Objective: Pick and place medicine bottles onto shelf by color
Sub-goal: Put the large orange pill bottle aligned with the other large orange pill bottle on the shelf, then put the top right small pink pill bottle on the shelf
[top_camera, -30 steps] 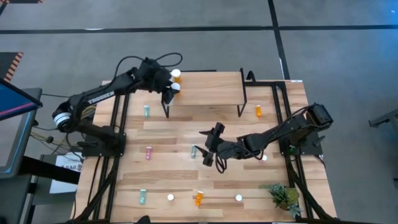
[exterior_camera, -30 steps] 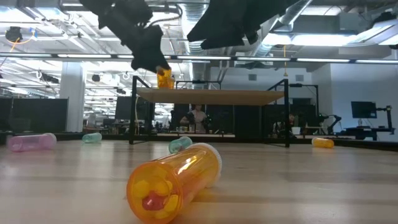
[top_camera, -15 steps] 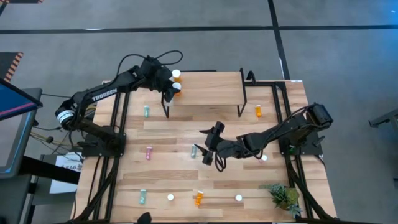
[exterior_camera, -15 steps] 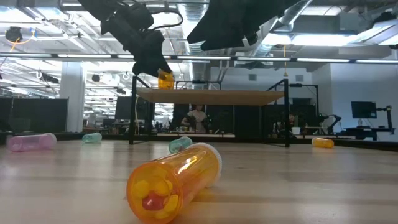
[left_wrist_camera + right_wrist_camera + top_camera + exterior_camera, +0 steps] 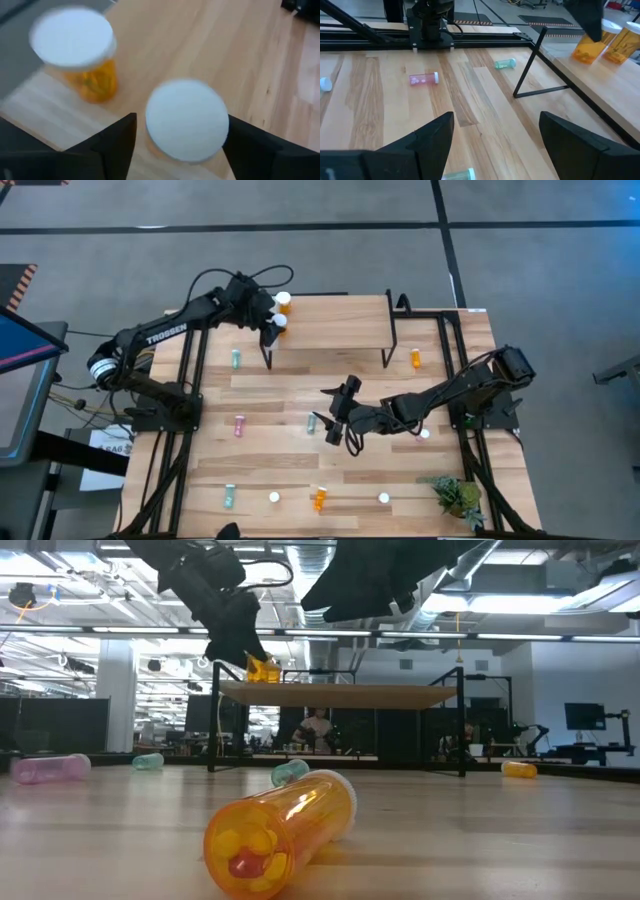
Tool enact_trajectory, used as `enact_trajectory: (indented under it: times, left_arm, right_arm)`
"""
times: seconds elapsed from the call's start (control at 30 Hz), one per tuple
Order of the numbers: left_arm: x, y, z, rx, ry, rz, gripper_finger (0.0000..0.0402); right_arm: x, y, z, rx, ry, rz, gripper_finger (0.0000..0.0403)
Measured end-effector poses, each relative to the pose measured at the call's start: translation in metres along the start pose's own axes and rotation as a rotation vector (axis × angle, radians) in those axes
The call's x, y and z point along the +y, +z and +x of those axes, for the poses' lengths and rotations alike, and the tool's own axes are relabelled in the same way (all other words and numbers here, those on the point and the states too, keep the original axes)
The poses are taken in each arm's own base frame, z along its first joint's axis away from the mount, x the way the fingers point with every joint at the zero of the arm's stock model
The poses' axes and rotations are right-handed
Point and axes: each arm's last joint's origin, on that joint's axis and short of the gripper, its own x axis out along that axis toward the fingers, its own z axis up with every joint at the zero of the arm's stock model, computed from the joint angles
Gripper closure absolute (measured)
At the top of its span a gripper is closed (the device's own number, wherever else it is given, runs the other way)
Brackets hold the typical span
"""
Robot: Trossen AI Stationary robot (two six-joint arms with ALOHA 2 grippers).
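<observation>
Bottles first: two wide orange plastic bottles with flat white lids (image 5: 282, 309) stand upright side by side at the left end of the raised light-wood shelf on thin black legs (image 5: 340, 320). Your left pincer (image 5: 175, 145) straddles the nearer lid, fingers apart and seemingly clear of it; a second ago it looked closed on that bottle, so it has let go. Smaller bottles lie scattered on the plank tabletop (image 5: 280, 400): pink (image 5: 238, 424), teal (image 5: 235, 359), orange (image 5: 415, 358). Your right pincer (image 5: 492, 145) hovers wide open over mid-tabletop, holding nothing, unchanged.
</observation>
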Motion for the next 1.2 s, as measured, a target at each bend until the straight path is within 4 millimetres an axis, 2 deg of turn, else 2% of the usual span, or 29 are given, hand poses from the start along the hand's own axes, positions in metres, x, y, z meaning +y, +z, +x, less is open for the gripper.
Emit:
enact_trajectory:
  times: [0.23, 0.43, 0.73, 0.9, 1.03, 1.2]
  left_arm:
    - [-0.002, 0.0, 0.0, 0.002, -0.012, 0.01, 0.0114]
    - [-0.005, 0.003, -0.013, -0.042, -0.015, 0.023, 0.0113]
    - [-0.014, 0.01, -0.051, -0.184, 0.0, 0.065, 0.0113]
    - [-0.025, 0.011, -0.08, -0.291, -0.087, 0.16, 0.0113]
    - [-0.039, -0.014, -0.084, -0.323, -0.246, 0.231, 0.0113]
    - [-0.058, -0.057, -0.085, -0.444, -0.337, 0.261, 0.0117]
  right_arm:
    - [0.0, 0.0, 0.0, 0.0, -0.001, 0.0, 0.0091]
    - [-0.001, 0.0, 0.0, 0.0, -0.002, 0.0, 0.0091]
    - [-0.002, 0.0, 0.002, 0.001, -0.007, 0.002, 0.0091]
    - [0.001, 0.002, -0.001, -0.013, 0.005, 0.015, 0.0091]
    - [0.006, 0.009, -0.013, -0.043, 0.036, 0.028, 0.0091]
    - [0.011, 0.014, -0.026, -0.061, 0.067, 0.03, 0.0091]
